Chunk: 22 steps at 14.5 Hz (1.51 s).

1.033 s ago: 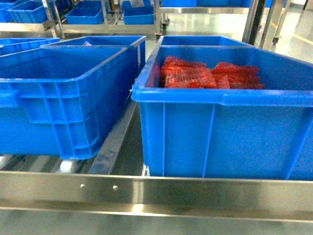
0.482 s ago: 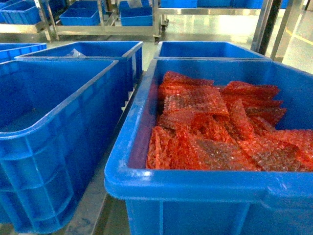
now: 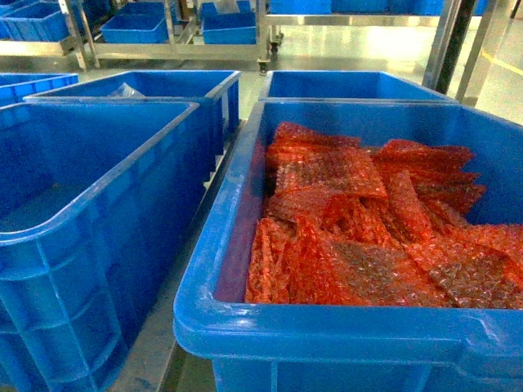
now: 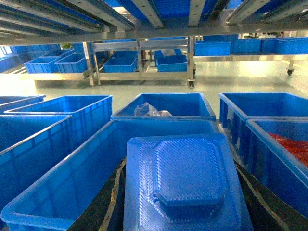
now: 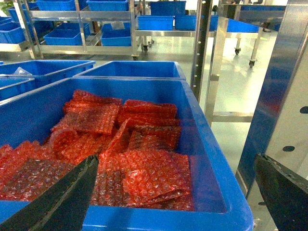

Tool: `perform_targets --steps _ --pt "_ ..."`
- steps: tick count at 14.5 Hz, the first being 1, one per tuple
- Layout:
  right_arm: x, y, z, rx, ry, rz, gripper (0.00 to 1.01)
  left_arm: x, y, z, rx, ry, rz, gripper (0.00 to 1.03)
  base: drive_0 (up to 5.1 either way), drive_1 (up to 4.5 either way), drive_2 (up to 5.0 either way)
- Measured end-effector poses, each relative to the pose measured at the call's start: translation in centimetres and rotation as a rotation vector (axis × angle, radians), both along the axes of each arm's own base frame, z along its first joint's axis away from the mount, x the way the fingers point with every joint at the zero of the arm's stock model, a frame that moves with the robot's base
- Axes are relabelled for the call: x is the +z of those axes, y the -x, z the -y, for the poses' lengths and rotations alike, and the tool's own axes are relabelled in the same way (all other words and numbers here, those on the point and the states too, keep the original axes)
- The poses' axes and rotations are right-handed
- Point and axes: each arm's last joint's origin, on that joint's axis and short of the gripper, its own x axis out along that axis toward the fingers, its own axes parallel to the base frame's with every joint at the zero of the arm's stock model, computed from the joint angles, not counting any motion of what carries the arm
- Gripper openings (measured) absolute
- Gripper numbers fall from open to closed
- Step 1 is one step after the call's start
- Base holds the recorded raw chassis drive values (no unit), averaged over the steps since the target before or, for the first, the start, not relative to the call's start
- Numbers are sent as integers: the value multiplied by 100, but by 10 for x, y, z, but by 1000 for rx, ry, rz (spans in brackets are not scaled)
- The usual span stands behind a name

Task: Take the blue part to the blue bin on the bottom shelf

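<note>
The blue part [image 4: 185,180], a flat moulded plastic plate with a raised eight-sided centre and a fine ribbed texture, fills the lower middle of the left wrist view. It sits right at the left gripper [image 4: 180,219], with dark finger shapes showing at its left and right edges, so the gripper appears to be closed on it, though the contact itself is hidden behind the plate.

Just beyond and below the part is an open blue plastic bin [image 4: 72,187] with a rounded rim. Further out from the left gripper, behind that bin, stands another blue bin holding a clear plastic bag [image 4: 149,110]. To the gripper's right lies a blue bin of red bubble-wrap pouches [image 4: 293,147].

In the right wrist view the right gripper [image 5: 178,202] is spread wide, its two dark fingers [image 5: 57,202] far apart at the lower corners, with nothing between them. It hangs over the near rim of the large blue bin [image 5: 202,144] full of red bubble-wrap pouches [image 5: 139,168], which lie heaped directly ahead of and below it. To its right are shiny perforated steel uprights [image 5: 293,130].

The head view shows the pouch-filled bin [image 3: 221,237] beside an unfilled blue bin [image 3: 106,212] on its left, the two close together with a narrow gap. Neither gripper appears there. More blue bins on steel racks [image 3: 176,33] stand well off across the pale floor.
</note>
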Motion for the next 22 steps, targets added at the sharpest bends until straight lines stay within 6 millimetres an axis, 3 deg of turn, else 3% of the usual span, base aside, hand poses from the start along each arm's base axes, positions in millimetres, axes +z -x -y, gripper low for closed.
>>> perform_targets --steps 22 --pt "0 0 0 0 0 0 98 -1 0 0 6 -3 -24 44 0 0 0"
